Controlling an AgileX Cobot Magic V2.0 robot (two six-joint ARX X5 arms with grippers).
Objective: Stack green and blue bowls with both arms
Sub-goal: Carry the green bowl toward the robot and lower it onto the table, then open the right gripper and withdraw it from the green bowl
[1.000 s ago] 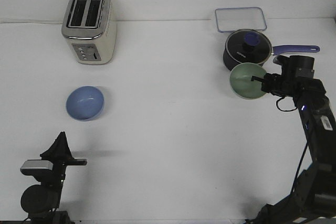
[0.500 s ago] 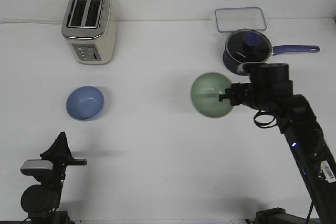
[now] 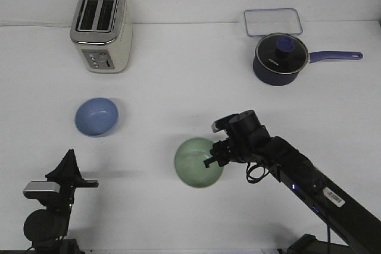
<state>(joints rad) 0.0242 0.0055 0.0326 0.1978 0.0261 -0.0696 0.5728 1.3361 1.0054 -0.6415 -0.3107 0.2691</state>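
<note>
**Green bowl carried to mid-worktop, blue bowl waiting**

The right gripper (image 3: 213, 160) had its jaws clamped on the right-hand rim of the green bowl (image 3: 197, 162), one jaw inside and one outside as far as the front view showed, a hold that suits a thin-walled bowl with no handle. The bowl sat low over the middle of the worktop (image 3: 178, 87), mouth up and roughly level; whether it touched the surface could not be told. Holding it level probably served to let it settle flat rather than rock.

The blue bowl (image 3: 96, 117) stood by itself on the left, mouth up, well apart from the green one and in front of the toaster (image 3: 101, 30). That side belongs to the left arm, so the central spot looked chosen as ground both arms could reach.

The left gripper (image 3: 68, 168) was parked at the near left corner, pointing about level toward the far side, holding nothing; its jaws appeared together, though the angle made this uncertain.

The pan (image 3: 280, 59) and lid (image 3: 272, 22) at the far right stayed out of the working area
</note>
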